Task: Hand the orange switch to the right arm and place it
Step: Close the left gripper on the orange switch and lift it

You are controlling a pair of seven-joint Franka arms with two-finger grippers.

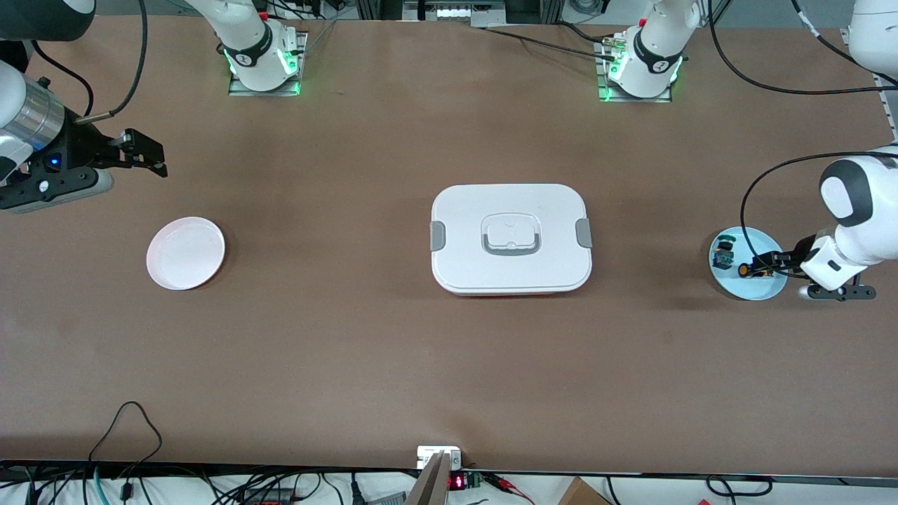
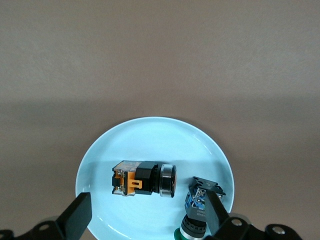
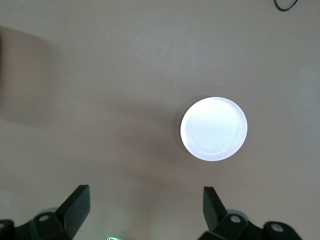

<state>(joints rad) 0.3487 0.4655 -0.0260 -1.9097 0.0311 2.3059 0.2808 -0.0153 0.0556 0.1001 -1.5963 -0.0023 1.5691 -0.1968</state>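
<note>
The orange switch (image 2: 145,179) lies on its side on a light blue plate (image 2: 150,135) at the left arm's end of the table, its orange cap (image 1: 744,269) just showing in the front view. My left gripper (image 2: 147,215) hangs low over that plate (image 1: 754,291), open, with its fingers either side of the switch and not touching it. One finger (image 2: 216,212) stands in front of a green-capped part (image 2: 197,212). My right gripper (image 1: 151,158) waits open in the air at the right arm's end of the table, holding nothing (image 3: 147,210).
A white plate (image 1: 186,252) lies on the table near the right gripper and shows in the right wrist view (image 3: 214,128). A white lidded box (image 1: 511,238) with grey clips sits mid-table. The green-capped part (image 1: 722,252) shares the blue plate.
</note>
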